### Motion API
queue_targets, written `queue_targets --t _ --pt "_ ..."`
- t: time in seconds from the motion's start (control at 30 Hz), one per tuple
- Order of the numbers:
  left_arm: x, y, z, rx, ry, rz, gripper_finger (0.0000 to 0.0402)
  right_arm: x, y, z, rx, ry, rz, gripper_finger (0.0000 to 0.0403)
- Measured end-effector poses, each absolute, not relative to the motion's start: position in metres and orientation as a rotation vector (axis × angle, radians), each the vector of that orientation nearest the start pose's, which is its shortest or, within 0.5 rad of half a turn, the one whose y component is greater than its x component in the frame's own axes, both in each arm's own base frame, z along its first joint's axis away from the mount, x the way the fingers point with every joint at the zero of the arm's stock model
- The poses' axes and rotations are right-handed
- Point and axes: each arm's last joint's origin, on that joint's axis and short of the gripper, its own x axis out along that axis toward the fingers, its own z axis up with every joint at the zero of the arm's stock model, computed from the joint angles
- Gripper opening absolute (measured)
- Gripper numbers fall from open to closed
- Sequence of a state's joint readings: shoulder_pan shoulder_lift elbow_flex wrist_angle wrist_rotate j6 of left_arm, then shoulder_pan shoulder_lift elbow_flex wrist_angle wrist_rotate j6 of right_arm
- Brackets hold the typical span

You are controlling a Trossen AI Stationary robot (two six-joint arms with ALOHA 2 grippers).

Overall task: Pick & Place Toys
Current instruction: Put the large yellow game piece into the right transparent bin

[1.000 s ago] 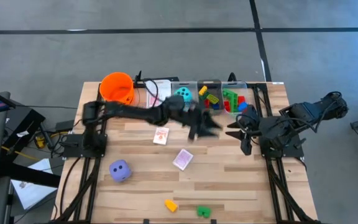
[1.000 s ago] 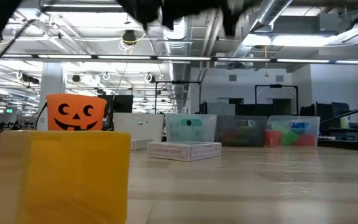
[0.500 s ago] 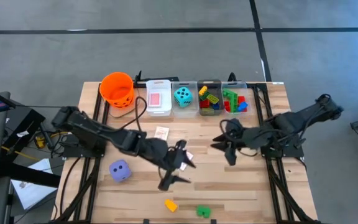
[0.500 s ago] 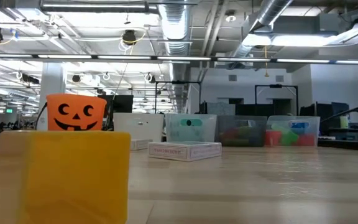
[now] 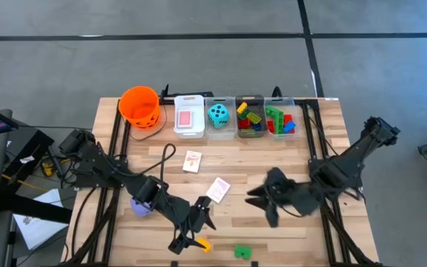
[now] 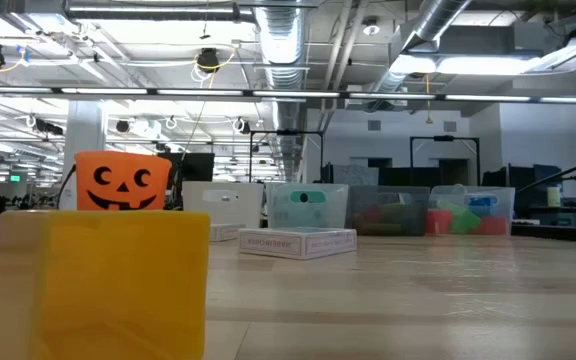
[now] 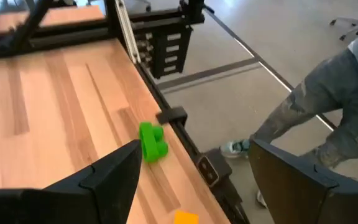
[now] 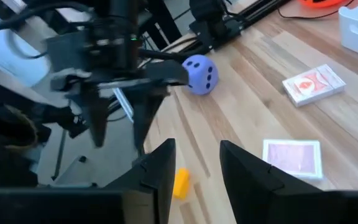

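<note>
My left gripper (image 5: 193, 233) hangs well above the near edge of the table with its jaws wide and nothing between them, and the yellow brick (image 5: 204, 244) lies below its tips, a little toward the table's edge and to my right. In the high view the brick's long axis looks slanted across the planks, though it is too small to be sure. The green brick (image 7: 152, 140) sits farther right along the same edge, straight ahead in my left wrist view, close to the table's metal frame (image 7: 180, 114). My left arm is clearly the nearer one to both bricks. My right gripper (image 5: 260, 203) hovers mid-table, well apart from them, jaws narrow and empty. Behind my left arm the purple die (image 5: 141, 204) is partly covered by it; two cards (image 5: 217, 189) lie loose between the arms. The bins (image 5: 249, 119) and the bucket (image 5: 140, 106) line the far edge, so any carry must cross the whole table, past the cards. A person's leg (image 7: 328, 93) stands beyond the near edge.
</note>
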State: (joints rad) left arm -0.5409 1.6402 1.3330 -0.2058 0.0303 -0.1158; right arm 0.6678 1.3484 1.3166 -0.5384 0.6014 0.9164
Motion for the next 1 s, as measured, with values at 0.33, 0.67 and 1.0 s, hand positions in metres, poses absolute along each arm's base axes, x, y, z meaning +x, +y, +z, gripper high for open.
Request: queue_targets --t 0.33,0.67,1.0 --pt "0.322 -0.195 0.281 -0.102 0.355 -0.514 0.0292 0.171 0.205 0.387 0.548 0.410 -0.086 0.0119" --pt "0.312 -0.187 0.240 -0.065 0.436 -0.454 0.0292 0.154 0.224 0.371 0.546 0.421 -0.131 0.0119" --pt "0.294 -0.182 0.202 -0.013 0.500 -0.465 0.0292 0.159 0.226 0.368 0.549 0.420 -0.145 0.0119"
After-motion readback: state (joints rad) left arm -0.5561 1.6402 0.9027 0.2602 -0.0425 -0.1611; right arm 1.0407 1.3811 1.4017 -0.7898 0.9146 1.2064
